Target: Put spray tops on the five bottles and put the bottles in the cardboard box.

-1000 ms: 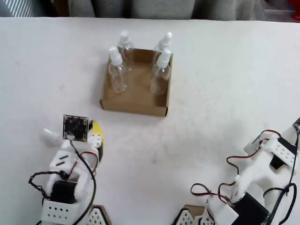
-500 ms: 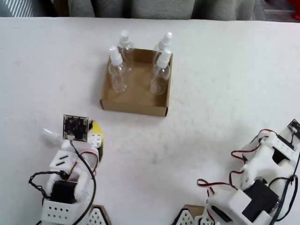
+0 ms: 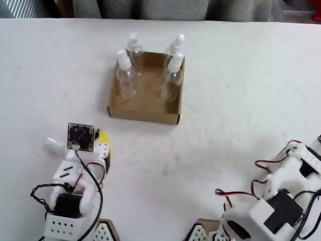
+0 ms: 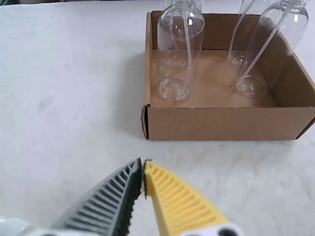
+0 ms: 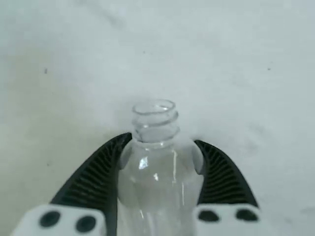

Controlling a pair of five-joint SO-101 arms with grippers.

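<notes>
The right gripper (image 5: pixel 162 146) pinches a clear plastic bottle (image 5: pixel 155 172) with an open neck between its black fingers over the white table (image 5: pixel 246 59), while the left gripper (image 4: pixel 142 169), grey and yellow, is pressed together before the brown cardboard box (image 4: pixel 221 123), where four clear bottles with white spray tops (image 3: pixel 125 75) stand upright.

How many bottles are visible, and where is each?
5. Four bottles with spray tops stand in the cardboard box, one near each corner. The fifth bottle, without a top, is in the right gripper.

Bottles (image 3: pixel 125 75) line both sides of the box (image 3: pixel 143 115) — its middle seems free.
</notes>
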